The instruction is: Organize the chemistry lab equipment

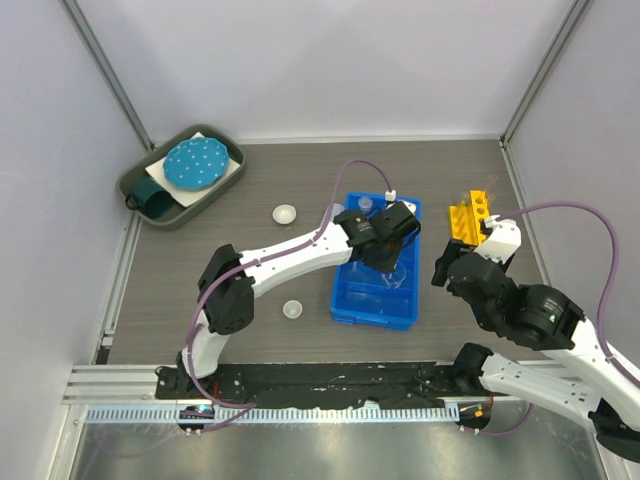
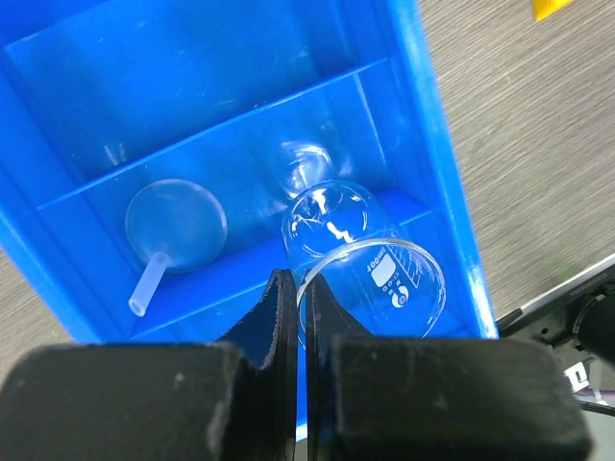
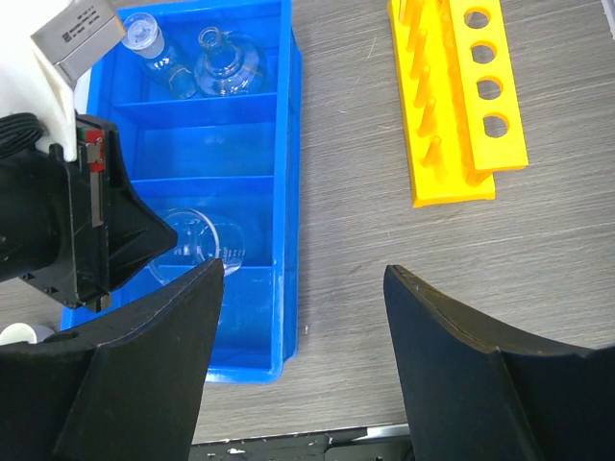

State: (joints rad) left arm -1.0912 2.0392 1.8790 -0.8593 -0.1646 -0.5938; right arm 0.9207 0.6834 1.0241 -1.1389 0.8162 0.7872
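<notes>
The blue divided bin (image 1: 368,312) lies mid-table. My left gripper (image 1: 396,246) hangs over it, shut on the rim of a clear glass beaker (image 2: 377,279) that tilts into a near compartment. A clear funnel (image 2: 176,226) lies in the same compartment. Two glass flasks (image 3: 227,61) sit in the bin's far compartment. My right gripper (image 3: 303,272) is open and empty above the table, just right of the bin (image 3: 288,144). The yellow holed rack (image 1: 470,215) lies right of the bin. Two small white dishes (image 1: 285,213) (image 1: 293,309) sit on the table to the bin's left. No red-capped bottle shows.
A dark green tray (image 1: 150,190) holding the teal white-dotted disc (image 1: 196,163) stands at the back left. Enclosure walls close in the table on the left, back and right. The black mounting rail (image 1: 320,380) runs along the near edge.
</notes>
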